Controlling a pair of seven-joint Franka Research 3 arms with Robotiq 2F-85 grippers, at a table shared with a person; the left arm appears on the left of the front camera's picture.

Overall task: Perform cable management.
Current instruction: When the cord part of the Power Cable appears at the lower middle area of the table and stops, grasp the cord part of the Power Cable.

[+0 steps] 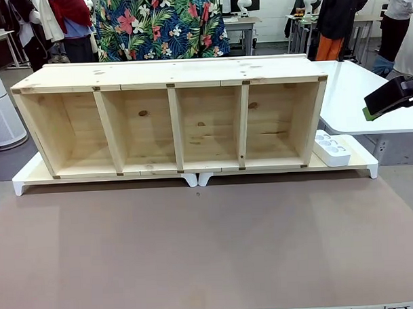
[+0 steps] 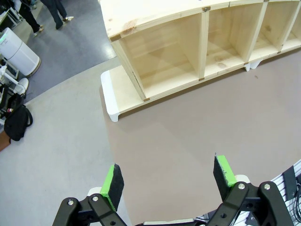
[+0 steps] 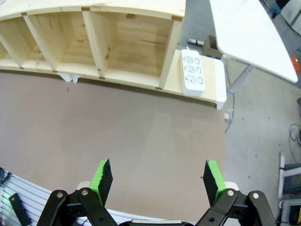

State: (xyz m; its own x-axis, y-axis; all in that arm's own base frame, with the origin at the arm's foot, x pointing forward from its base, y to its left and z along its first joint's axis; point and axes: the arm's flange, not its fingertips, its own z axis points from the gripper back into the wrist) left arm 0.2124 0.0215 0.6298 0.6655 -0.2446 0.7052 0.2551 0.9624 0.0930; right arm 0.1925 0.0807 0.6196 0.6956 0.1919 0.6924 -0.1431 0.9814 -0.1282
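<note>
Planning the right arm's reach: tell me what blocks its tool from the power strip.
Nothing visible: open mat lies between the right tool and the power strip, which sits on the riser beside the shelf.

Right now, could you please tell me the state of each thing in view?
Left end effector: open, empty.
Right end effector: open, empty.
Shelf: openings facing the robot, all four compartments empty.
Power strip: lying flat on the riser, sockets up, nothing plugged in.

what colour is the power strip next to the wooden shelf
White; the power strip shows best in the right wrist view, beside the shelf.
</note>
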